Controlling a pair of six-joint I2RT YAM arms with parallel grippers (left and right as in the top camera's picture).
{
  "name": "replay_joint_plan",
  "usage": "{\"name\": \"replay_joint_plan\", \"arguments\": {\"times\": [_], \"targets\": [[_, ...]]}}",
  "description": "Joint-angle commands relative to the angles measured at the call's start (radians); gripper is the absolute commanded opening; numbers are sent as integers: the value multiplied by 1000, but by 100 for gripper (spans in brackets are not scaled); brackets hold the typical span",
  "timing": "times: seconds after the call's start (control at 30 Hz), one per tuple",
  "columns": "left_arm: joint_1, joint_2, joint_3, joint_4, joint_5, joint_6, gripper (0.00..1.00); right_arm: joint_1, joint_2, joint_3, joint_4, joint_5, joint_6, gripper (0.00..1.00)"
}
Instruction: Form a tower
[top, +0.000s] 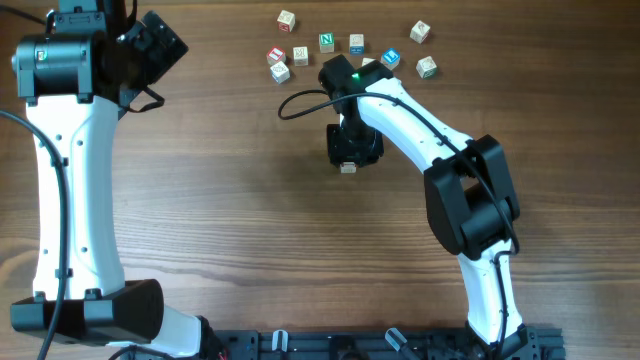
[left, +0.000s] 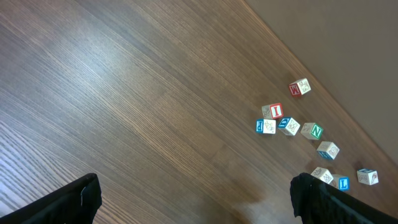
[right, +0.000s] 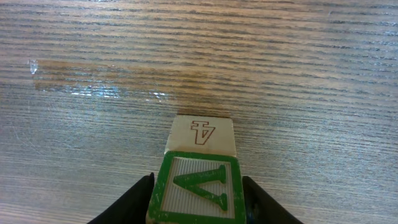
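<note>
Overhead: ten loose cubes (top: 326, 41); left pincer (left: 196, 190) spread; right pincer (right: 198, 202) flanks green-faced cube (right: 196, 180), grip unclear.

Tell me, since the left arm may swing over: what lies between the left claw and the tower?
Nothing but bare table between the left claw and the tower; the overhead view shows it. The loose cubes lie off to one side.
</note>
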Motion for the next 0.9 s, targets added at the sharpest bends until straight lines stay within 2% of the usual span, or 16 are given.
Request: {"name": "replay_joint_plan", "arguments": {"times": [0.0, 0.23, 0.33, 0.43, 0.5, 0.63, 0.7, 0.73, 0.8, 0.87], "targets": [[5, -2, 0, 0, -12, 8, 100, 1, 9, 24, -5, 22, -3, 41], [5, -2, 0, 0, -12, 8, 100, 1, 9, 24, -4, 34, 0, 33], [5, -2, 0, 1, -12, 8, 100, 1, 9, 24, -1, 33, 0, 33], [5, -2, 0, 1, -12, 8, 100, 1, 9, 24, -1, 33, 1, 49], [5, -2, 0, 1, -12, 8, 100, 1, 9, 24, -1, 33, 1, 53], [5, -2, 0, 0, -12, 8, 100, 1, 9, 24, -2, 32, 0, 68], [5, -2, 0, 0, -12, 8, 100, 1, 7, 24, -16, 27, 2, 96], [5, -2, 0, 1, -12, 8, 100, 1, 4, 26, -23, 17, 4, 100], [5, -2, 0, 1, -12, 8, 100, 1, -7, 50, -50, 13, 14, 100], [5, -2, 0, 0, -13, 8, 100, 1, -16, 128, -128, 13, 85, 100]]}}
